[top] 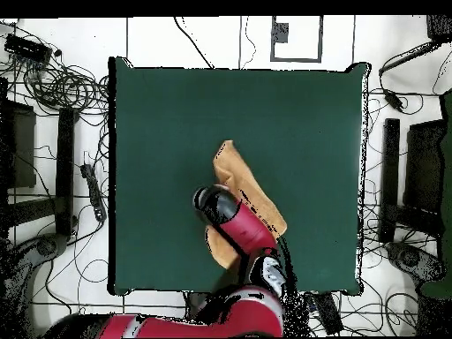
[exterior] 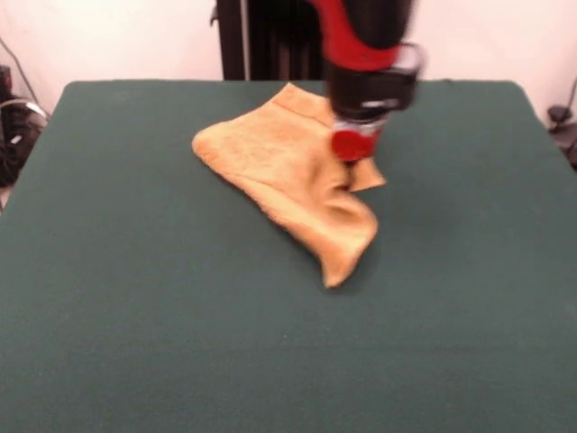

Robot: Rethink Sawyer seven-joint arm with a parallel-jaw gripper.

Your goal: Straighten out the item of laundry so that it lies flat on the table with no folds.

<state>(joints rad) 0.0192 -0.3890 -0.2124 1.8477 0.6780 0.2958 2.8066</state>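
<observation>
— What have you got on the towel right now?

— I see the orange-tan towel (exterior: 288, 176) lying crumpled on the green table (exterior: 135, 298), toward the far half and a little off centre. It is not flat. From the front camera one flap spreads out to the left with a rounded corner, and a thick fold runs down to a narrow point nearest the camera. Another corner pokes up toward the far edge, with a woven band just visible there.

— And the arm?

— My red and black arm comes down from the top of the front view, and the gripper (exterior: 353, 155) sits right over the towel's right-hand part, low against the cloth. The red end piece covers the tips, so I cannot tell whether the jaws are released or clenched, nor whether they have any cloth between them.

— Does the top camera help?

— Only partly. Looking straight down, the arm (top: 243, 231) lies across the towel (top: 237, 169) and hides its middle — I see one pointed end sticking out beyond the wrist toward the table's centre, a strip along one side of the arm, and a small patch on the other side, closer to the base. The gripper itself is under the wrist there.

— Anything else on the table?

— Just cloth and arm on the felt; cables lie on the floor round the table.
</observation>
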